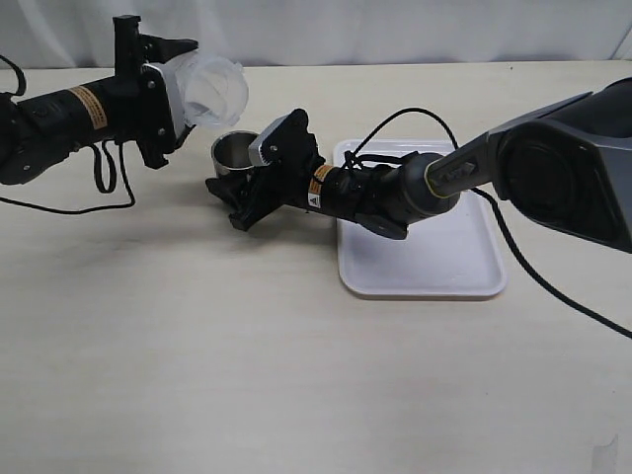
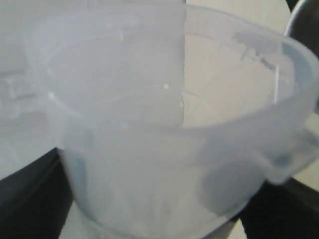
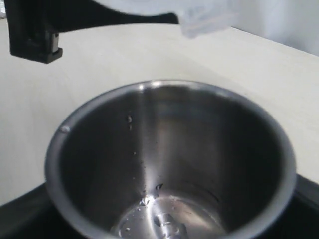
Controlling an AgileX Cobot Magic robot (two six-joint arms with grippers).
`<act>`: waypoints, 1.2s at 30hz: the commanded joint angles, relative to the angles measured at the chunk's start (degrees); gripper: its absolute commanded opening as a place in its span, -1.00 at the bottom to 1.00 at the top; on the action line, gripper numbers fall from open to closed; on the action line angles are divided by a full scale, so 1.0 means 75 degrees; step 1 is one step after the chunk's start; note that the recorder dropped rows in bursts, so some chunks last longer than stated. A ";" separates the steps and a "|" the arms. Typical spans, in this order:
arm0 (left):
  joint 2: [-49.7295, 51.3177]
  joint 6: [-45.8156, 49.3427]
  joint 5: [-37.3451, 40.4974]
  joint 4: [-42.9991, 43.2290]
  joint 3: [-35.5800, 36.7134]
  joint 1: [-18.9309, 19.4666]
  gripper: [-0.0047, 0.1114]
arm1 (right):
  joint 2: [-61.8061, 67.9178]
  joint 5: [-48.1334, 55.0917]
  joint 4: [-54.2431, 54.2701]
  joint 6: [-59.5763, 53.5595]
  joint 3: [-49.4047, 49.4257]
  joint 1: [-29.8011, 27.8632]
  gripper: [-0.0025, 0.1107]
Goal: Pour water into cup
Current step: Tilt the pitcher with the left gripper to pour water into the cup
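Nearest on the table [image 1: 197, 375] lies the white tray [image 1: 425, 276], with nothing on it; the right arm reaches over it. Just beside the tray stands the cup [image 1: 232, 150], upright. The right gripper [image 1: 237, 176] is clasped around the cup low on its wall, I think so that it does not slide or tip while it is filled. Inside the cup [image 3: 169, 164] there are some drops and a little water at the bottom. Behind and above it, the left gripper [image 1: 173, 99] grasps the clear jug [image 1: 212, 89], tilted with its mouth toward the cup so the water falls inside. I see no stream now, and the amount left in the jug [image 2: 164, 139] I cannot tell.
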 commanded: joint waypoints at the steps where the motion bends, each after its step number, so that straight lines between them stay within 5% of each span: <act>1: -0.0047 0.0566 -0.0304 -0.0066 -0.0086 -0.0016 -0.92 | -0.0049 -0.0026 0.0040 -0.0043 -0.0005 -0.0005 -0.40; 36: -0.0047 0.1316 -0.0269 -0.0530 -0.0152 -0.0016 -0.92 | -0.0049 -0.0026 0.0040 -0.0043 -0.0005 -0.0005 -0.40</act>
